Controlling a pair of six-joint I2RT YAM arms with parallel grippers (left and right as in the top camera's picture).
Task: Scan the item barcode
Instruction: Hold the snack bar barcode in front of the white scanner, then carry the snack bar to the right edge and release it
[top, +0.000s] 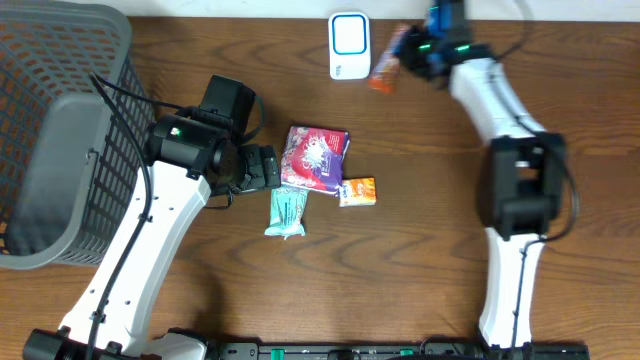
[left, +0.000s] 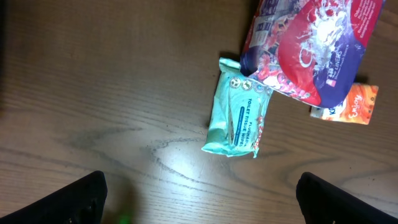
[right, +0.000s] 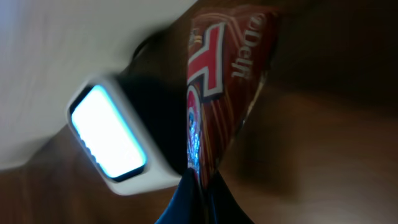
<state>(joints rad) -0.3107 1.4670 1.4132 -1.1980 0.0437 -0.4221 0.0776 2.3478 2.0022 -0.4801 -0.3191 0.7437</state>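
My right gripper (top: 408, 55) is shut on a red snack packet (top: 385, 68) at the back of the table. It holds the packet just right of the white scanner (top: 348, 45). In the right wrist view the packet (right: 217, 81) rises from my shut gripper (right: 202, 193), next to the scanner's lit window (right: 112, 138). My left gripper (top: 268, 168) stands open beside the pile, with nothing between its fingers (left: 81, 199). The teal wipes pack (left: 239, 115) lies ahead of it.
A red-and-purple bag (top: 316, 157), a small orange packet (top: 358, 191) and the teal wipes pack (top: 287, 211) lie together mid-table. A grey mesh basket (top: 60, 130) fills the far left.
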